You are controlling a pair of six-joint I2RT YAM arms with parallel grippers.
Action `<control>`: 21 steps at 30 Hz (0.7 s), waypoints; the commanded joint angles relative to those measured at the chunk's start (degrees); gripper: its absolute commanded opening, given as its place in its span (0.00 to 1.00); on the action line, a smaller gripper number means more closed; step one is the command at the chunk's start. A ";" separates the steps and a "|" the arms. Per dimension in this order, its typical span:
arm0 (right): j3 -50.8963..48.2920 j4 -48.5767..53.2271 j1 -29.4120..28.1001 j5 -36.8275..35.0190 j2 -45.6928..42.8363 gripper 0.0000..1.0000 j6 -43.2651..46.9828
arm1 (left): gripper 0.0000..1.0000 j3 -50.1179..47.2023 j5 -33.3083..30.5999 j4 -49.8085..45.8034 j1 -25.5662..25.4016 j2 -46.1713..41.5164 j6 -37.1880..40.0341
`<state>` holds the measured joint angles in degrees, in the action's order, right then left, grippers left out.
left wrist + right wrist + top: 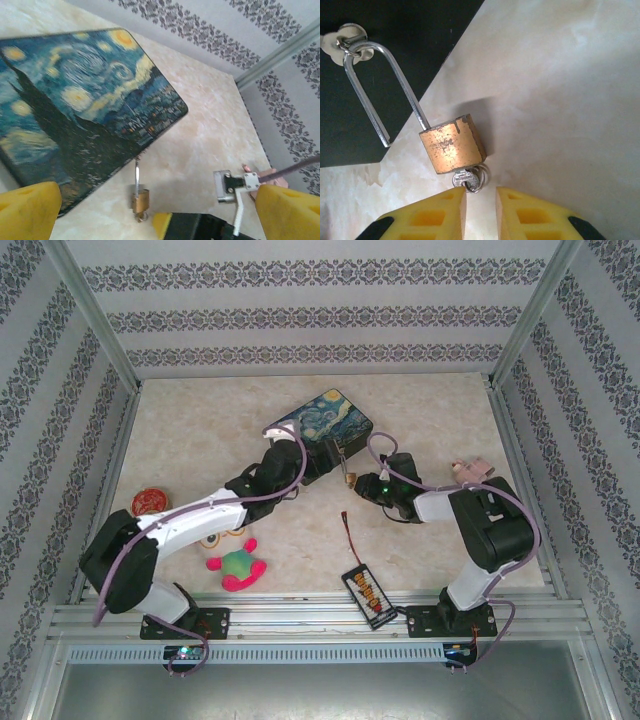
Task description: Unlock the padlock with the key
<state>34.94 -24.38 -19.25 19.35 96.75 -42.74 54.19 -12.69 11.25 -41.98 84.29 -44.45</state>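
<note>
Below padlock [452,145], key [468,179] blade hidden; seemingly inserted

Top camera overlooks the whole table [200,440] from its near edge; both wrist cameras closely share the padlock [452,145]

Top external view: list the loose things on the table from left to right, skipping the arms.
red round disc → pink-and-green plush toy → painted tin box → pale pink object. Left out: the padlock and the black connector board, which sit within the painted tin box's left-right span.
</note>
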 commanded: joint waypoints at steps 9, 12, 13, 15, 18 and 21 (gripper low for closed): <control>2.16 15.09 -1.19 -6.39 -12.65 0.42 9.74 | 0.99 -3.02 -6.90 -8.75 4.96 -8.12 7.35; 5.23 20.82 -2.51 -9.63 -13.07 0.46 13.74 | 0.99 -3.60 -6.67 -9.22 6.38 -9.22 7.88; 6.31 22.35 -2.79 -10.32 -12.64 0.47 14.74 | 0.99 -3.99 -6.43 -9.11 6.80 -9.59 7.81; 8.10 24.19 -3.06 -10.28 -11.44 0.49 16.02 | 0.99 -4.83 -4.73 -8.32 8.13 -10.18 7.71; 10.90 26.31 -3.75 -10.45 -9.15 0.53 18.01 | 0.99 -5.99 -2.45 -7.65 9.90 -10.90 7.29; 14.08 28.85 -4.84 -11.36 -6.39 0.56 20.17 | 0.99 -6.39 -1.97 -8.22 10.99 -11.12 6.96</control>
<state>46.17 -0.40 -23.05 10.24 88.12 -26.68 48.53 -16.05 4.25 -32.08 74.50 -38.09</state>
